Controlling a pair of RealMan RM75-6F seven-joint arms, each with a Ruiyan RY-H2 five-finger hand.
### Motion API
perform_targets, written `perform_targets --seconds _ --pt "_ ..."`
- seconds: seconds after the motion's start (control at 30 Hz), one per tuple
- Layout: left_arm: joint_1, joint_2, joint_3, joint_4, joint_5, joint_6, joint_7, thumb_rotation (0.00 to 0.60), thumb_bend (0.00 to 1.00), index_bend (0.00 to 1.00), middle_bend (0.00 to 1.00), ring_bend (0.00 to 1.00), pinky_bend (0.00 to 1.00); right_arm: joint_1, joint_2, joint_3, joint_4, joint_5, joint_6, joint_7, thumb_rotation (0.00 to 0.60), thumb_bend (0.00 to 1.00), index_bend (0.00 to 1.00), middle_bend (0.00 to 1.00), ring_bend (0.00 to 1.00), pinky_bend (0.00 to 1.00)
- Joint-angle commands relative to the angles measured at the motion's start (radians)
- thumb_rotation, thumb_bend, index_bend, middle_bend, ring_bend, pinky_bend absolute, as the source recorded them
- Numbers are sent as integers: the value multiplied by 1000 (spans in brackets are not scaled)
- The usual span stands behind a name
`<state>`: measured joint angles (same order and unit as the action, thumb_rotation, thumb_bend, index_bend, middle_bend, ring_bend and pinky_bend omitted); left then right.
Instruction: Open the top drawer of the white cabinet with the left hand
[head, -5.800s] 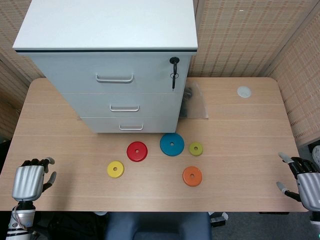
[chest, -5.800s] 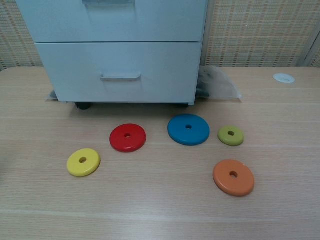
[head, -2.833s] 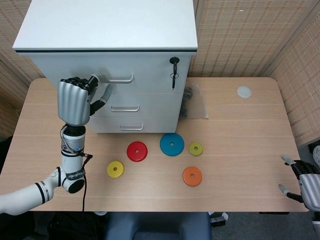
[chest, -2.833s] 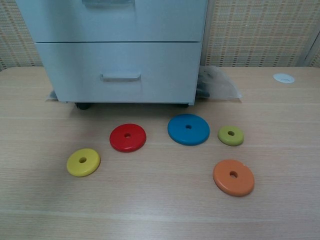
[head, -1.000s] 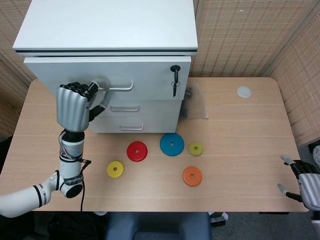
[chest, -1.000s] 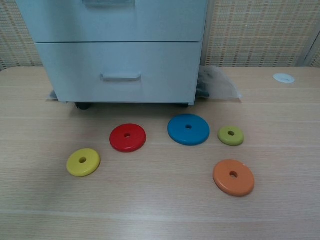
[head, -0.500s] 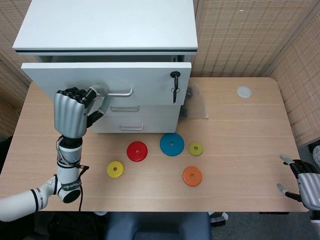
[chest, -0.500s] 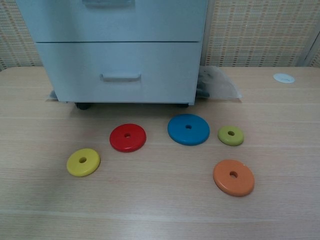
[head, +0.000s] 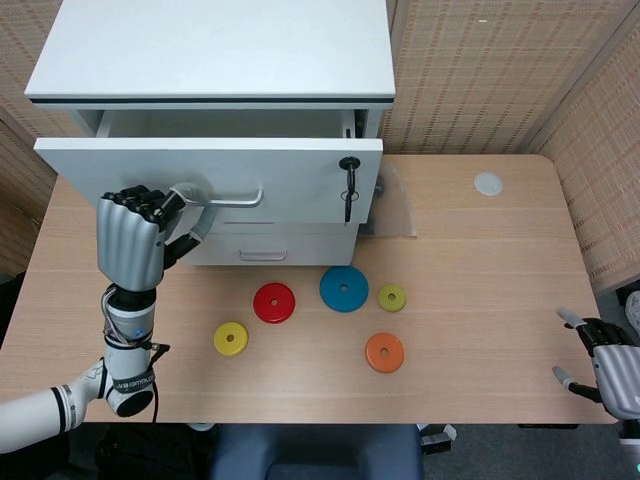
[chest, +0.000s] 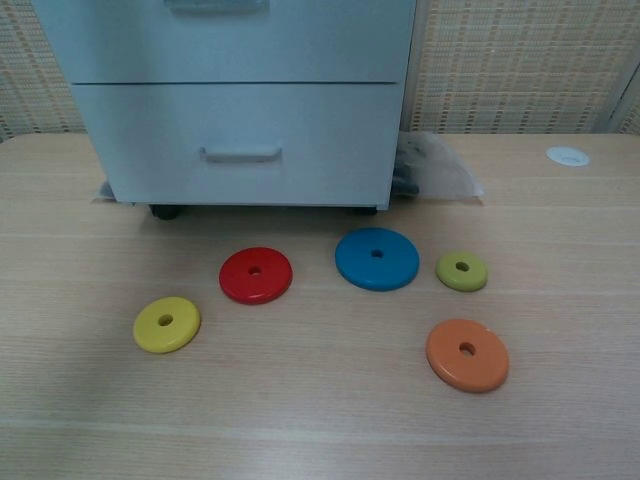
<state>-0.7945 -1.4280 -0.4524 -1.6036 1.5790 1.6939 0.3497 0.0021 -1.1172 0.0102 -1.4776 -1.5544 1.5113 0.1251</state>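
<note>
Lying nearest on the worktop (head: 480, 300) are the orange disc (head: 384, 352) and yellow disc (head: 231, 338), with the red disc (head: 274, 303), blue disc (head: 344, 289) and small green disc (head: 392, 297) just beyond them. At the near right edge the right hand (head: 606, 368) rests with its fingers apart, holding nothing. Farther back on the left, the left hand (head: 133, 233) has its fingers (head: 150, 203) curled around the left end of the handle (head: 222, 196) of the top drawer (head: 210, 180). That drawer stands pulled out from the white cabinet (head: 215, 50), its interior showing as a gap behind the front panel. A key (head: 347, 168) hangs in the drawer's lock. Behind the cabinet's right side lies a clear plastic bag (head: 393, 205).
</note>
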Motion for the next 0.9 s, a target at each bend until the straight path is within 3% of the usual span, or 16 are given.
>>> perform_targets --seconds 0.03,0.9 --pt "8 5 5 -17 8 3 -1 600 355 549 1000 1000 1000 0 1 0 -2 -1 1 -2 600 161 170 302 213 227" --pt "34 9 21 -74 24 -29 6 600 355 555 1000 1000 1000 -4 -3 -1 3 3 5 1 600 161 170 302 213 227"
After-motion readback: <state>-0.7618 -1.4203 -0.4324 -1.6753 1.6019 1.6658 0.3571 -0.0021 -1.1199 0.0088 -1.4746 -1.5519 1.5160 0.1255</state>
